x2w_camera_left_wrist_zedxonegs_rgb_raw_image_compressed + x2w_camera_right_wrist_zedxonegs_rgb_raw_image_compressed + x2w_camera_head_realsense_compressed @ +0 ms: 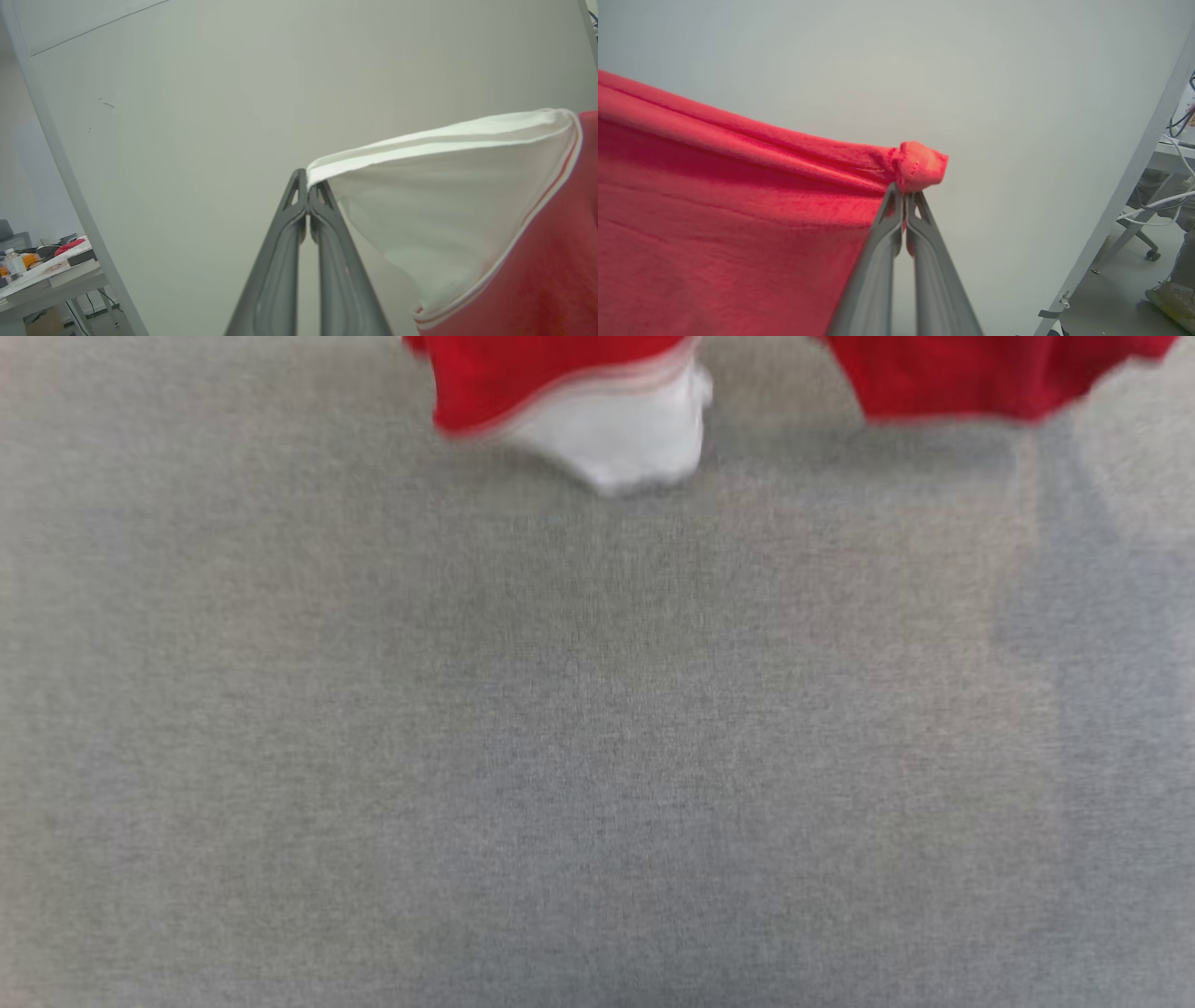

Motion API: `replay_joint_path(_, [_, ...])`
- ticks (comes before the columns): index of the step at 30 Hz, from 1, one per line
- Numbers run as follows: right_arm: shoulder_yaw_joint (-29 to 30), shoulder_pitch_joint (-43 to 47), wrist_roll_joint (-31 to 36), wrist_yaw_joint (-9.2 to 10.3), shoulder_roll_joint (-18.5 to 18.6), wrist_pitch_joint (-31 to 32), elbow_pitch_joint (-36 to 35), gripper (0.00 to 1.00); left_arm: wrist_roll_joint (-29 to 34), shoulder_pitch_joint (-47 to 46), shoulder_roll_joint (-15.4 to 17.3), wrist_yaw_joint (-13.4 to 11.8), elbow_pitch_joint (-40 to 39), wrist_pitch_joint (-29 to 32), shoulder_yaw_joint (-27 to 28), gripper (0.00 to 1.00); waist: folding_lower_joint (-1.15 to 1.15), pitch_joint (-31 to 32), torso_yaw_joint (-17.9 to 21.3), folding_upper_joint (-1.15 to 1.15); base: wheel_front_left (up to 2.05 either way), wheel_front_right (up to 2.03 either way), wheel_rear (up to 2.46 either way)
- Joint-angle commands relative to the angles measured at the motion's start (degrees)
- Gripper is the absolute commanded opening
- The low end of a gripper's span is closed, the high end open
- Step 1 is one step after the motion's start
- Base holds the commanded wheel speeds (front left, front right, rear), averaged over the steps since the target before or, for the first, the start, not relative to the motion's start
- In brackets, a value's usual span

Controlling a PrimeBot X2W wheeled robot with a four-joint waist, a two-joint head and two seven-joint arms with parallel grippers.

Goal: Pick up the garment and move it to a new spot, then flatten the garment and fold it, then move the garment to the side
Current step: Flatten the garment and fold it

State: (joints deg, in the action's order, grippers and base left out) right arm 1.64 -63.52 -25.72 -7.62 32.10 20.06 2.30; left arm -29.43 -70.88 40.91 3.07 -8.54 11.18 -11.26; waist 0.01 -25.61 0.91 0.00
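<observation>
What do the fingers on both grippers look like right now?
Left gripper: two long dark grey fingers, tapering to narrow tips, each with a small triangular cut-out near the tip and a groove along its length. Right gripper: the same build and colour.

A cluttered desk point(51, 275) stands beyond the pale grey surface point(210, 93).
</observation>
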Motion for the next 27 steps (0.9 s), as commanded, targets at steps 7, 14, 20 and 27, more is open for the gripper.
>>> replay_joint_path(7, [-4.8,-17.6,6.8,0.13,-2.5,-6.8,14.4,0.00,7.0,-22.1,-2.5,2.6,18.2,-6.9,-4.2,0.00,-0.01,-12.8,1.1,0.00,0.00,0.00,0.00])
replay_joint_path(14, [-3.9,-30.0,13.8,0.13,-6.4,-15.3,27.7,0.00,11.4,-37.1,-6.9,3.4,35.1,-17.9,-7.7,0.00,-0.01,-16.7,0.5,0.00,0.00,0.00,0.00])
replay_joint_path(20, [-3.0,-34.9,18.1,0.13,-9.2,-21.5,35.7,0.00,13.6,-42.5,-9.0,3.2,45.2,-25.4,-8.2,0.00,-0.01,-18.1,-0.4,0.00,0.00,0.00,0.00])
replay_joint_path(27, [-5.3,-33.8,19.6,0.13,-9.8,-25.7,41.5,0.00,12.8,-36.5,-11.2,3.8,43.9,-26.1,-6.9,0.00,-0.01,-18.3,-2.2,0.00,0.00,0.00,0.00])
